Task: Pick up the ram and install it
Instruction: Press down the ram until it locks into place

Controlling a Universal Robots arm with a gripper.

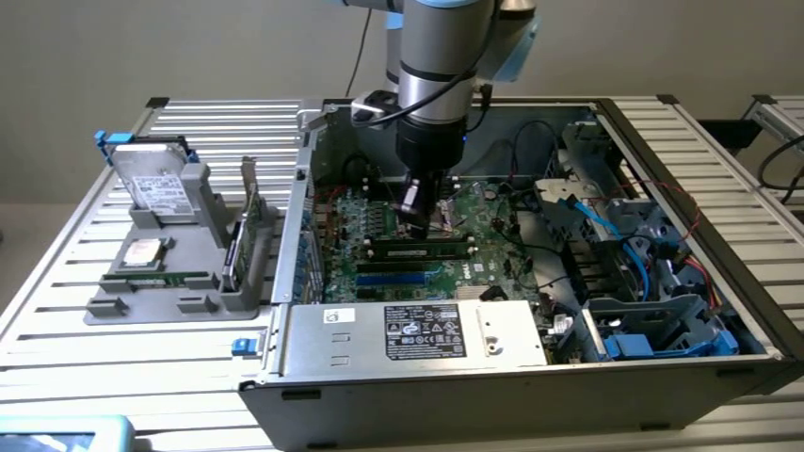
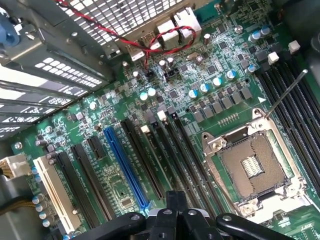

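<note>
The arm reaches down into the open computer case (image 1: 603, 367), which lies on the slatted table (image 1: 75, 282). The tool (image 1: 419, 218) hangs low over the motherboard (image 1: 484, 250), just above a long dark module (image 1: 417, 251) seated in a slot; that module is a ram stick. The tool's fingers are closed, and nothing can be seen held in it. In the wrist view, the tool (image 2: 172, 220) sits over the green motherboard (image 2: 210, 85) near the blue slot (image 2: 125, 167), the dark slots (image 2: 182, 160) and the open processor socket (image 2: 255, 167). At the exterior view's left, a grey holder (image 1: 157, 297) on the table carries a silver hard drive (image 1: 157, 184), an upright green card (image 1: 249, 231) and a slim green strip (image 1: 169, 279) lying flat.
</note>
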